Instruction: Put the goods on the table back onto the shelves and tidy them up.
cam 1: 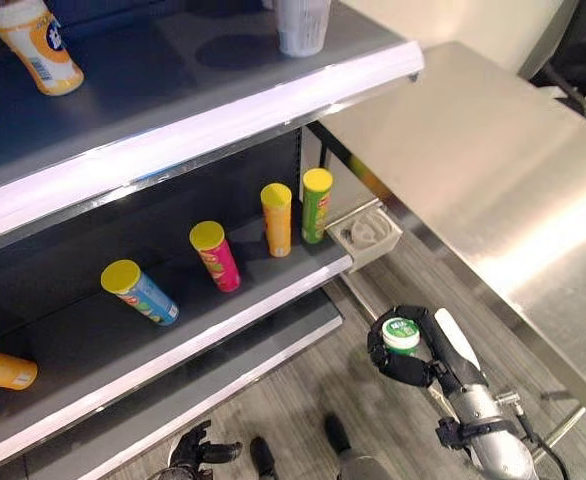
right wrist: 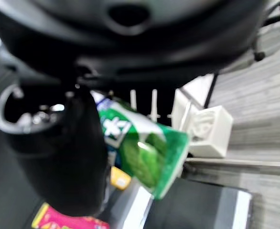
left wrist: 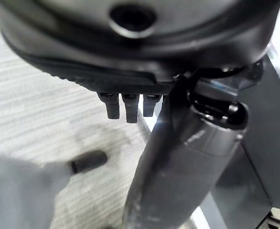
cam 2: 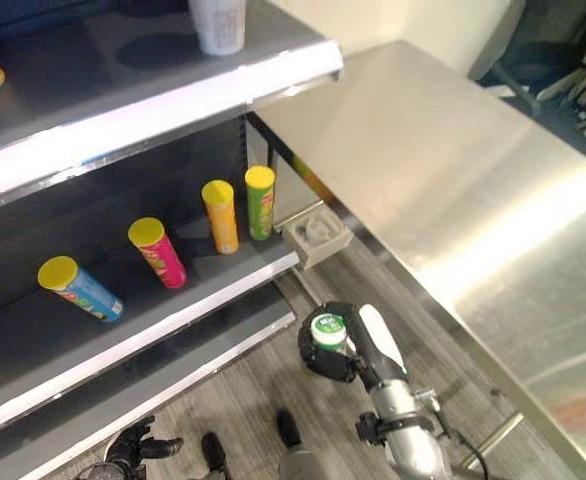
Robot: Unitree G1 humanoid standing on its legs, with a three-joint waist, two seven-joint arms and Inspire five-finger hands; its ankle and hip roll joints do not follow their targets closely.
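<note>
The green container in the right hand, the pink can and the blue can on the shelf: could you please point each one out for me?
green container (cam 1: 401,335): left eye view, on its white and green top.
right hand (cam 1: 414,369): left eye view, on the dark palm.
pink can (cam 1: 219,261): left eye view, on its side.
blue can (cam 1: 153,298): left eye view, on its side.

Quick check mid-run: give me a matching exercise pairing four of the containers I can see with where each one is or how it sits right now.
Things:
1. green bottle
2. blue can
3. green can
4. white cup

Places or states:
A. standing upright at the middle shelf's right end
B. on the top shelf
C. held in the right hand
D. tipped over on the middle shelf

Pairs: 1-C, 2-D, 3-A, 4-B
</note>
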